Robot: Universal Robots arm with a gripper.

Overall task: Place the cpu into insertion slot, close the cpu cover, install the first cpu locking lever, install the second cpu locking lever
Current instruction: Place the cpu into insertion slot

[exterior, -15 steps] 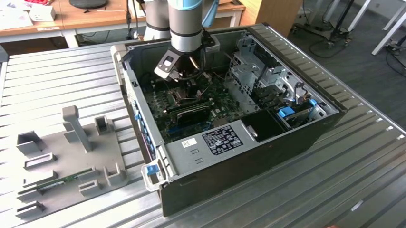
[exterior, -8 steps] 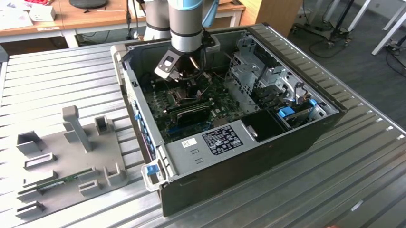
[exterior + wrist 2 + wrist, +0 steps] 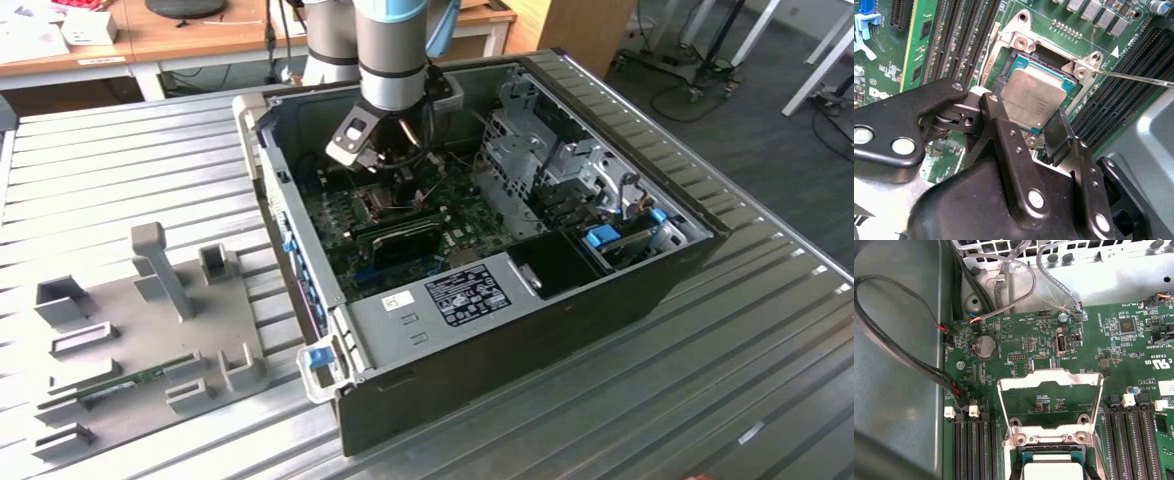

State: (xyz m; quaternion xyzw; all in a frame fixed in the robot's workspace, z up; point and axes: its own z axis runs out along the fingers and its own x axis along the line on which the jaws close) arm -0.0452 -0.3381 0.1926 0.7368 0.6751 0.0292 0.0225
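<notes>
Gripper (image 3: 1026, 117) linkage sits closest to the lens in the second wrist view. Its black fingers (image 3: 1001, 135) are closed part-way and look to be pinching the cpu (image 3: 1029, 95) by two opposite edges. My read is that an edge grip keeps the pads off the metal top and lets the chip go down flat.

The cpu lies right between the fingertips, directly under the tool. It is inside the rim of the insertion slot (image 3: 1029, 56); I can't tell whether it is fully seated or just resting.

The cpu cover (image 3: 1050, 377) stands swung up on the far side of the slot, window facing the first wrist camera. That leaves the socket open from above, presumably so the chip has a clear drop. One locking lever (image 3: 1134, 78) pokes out free as a thin bright rod to the right of the slot, unlatched (it has to be, or the cover couldn't lift).

Long black memory slots (image 3: 954, 50) flank the socket on both sides, all on the green board (image 3: 1134, 355).

In the exterior view the arm (image 3: 394, 60) reaches straight down into the computer case (image 3: 601, 330). The case lies on its side on the slatted metal table (image 3: 134, 170) (so the board faces up for a vertical approach). A grey fixture tray (image 3: 120, 300) sits well apart, on the exterior view's left.
</notes>
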